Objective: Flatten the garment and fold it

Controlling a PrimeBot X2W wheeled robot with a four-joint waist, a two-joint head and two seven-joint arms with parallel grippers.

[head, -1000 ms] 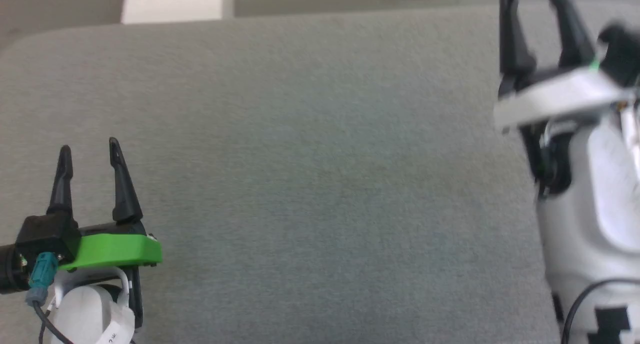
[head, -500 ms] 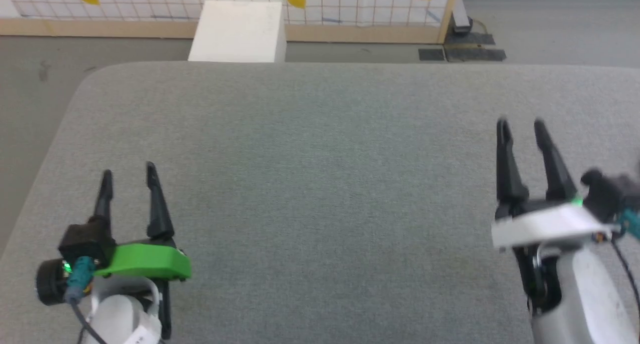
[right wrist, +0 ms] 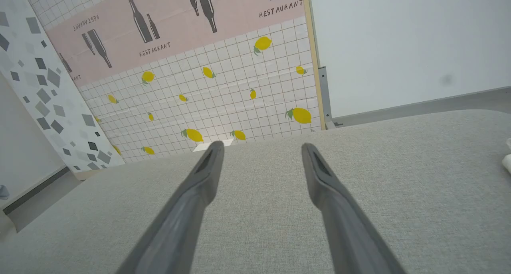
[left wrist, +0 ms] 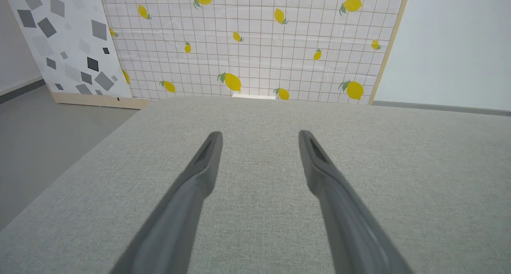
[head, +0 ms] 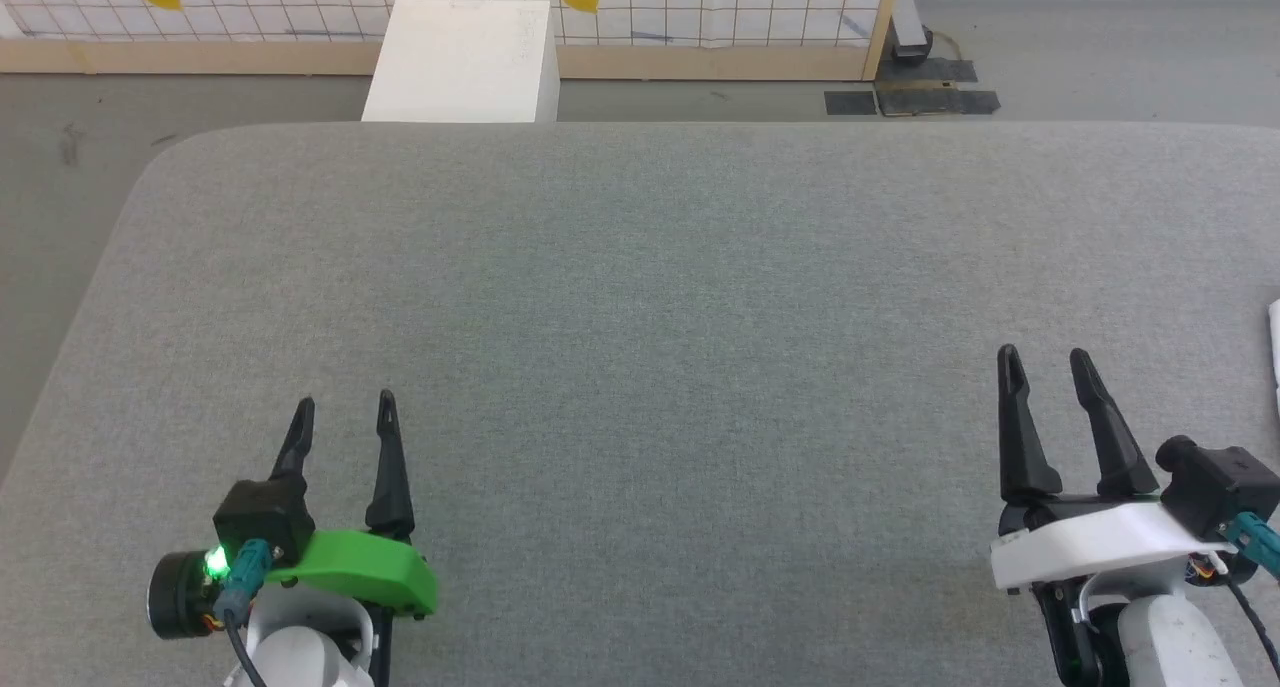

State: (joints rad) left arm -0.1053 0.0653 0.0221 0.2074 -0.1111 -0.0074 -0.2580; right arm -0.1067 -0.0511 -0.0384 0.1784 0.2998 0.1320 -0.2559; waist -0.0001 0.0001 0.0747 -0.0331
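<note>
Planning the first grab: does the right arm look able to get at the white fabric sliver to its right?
Probably yes: the white fabric sliver lies close beside the right arm, jaws open, only bare grey padded tabletop between.

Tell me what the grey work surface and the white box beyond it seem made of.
Grey work surface: woven fabric, matte, likely upholstery over padding; fine speckled weave and rounded corners show. White box: rigid, matte, perhaps painted board or foam; flat faces, crisp edges, no sheen.

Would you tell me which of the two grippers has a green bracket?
The left gripper; its bracket is green, while the right gripper has a white one.
</note>
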